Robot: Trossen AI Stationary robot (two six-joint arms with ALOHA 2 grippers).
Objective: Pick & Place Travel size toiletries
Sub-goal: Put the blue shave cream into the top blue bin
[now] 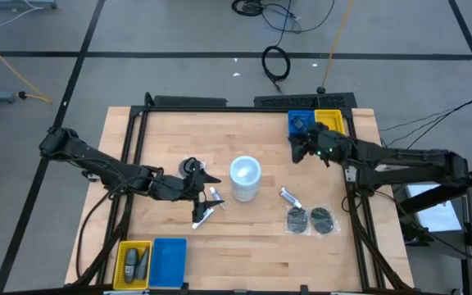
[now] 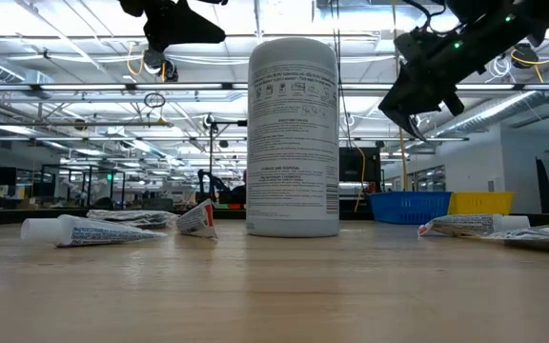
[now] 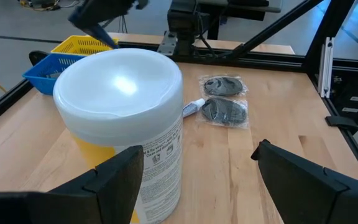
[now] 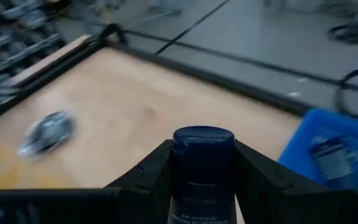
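Note:
My right gripper (image 1: 299, 151) hangs above the table's far right part, just near of the blue tray (image 1: 300, 123), and is shut on a small dark blue bottle (image 4: 202, 163). My left gripper (image 1: 207, 182) stands open left of the white cylinder (image 1: 245, 178), touching nothing. A dark disc (image 1: 191, 166) lies beside it, and two white tubes (image 1: 210, 205) lie on the wood near of it. Two bagged dark discs (image 1: 311, 220) and another tube (image 1: 290, 197) lie right of the cylinder. My right gripper pinches the dark bottle by its body just below the cap (image 4: 202, 186), one finger (image 4: 151, 171) on each side. The bottle lies along the fingers, its cap end (image 4: 202, 142) sticking out past them. It is lifted clear of the table.
A yellow tray (image 1: 329, 120) adjoins the blue one, which has an item inside. At the near left stand a yellow tray (image 1: 133, 264) with items in it and a blue tray (image 1: 169, 260). The tall cylinder stands upright mid-table between the arms. A black frame (image 1: 355, 205) borders the table.

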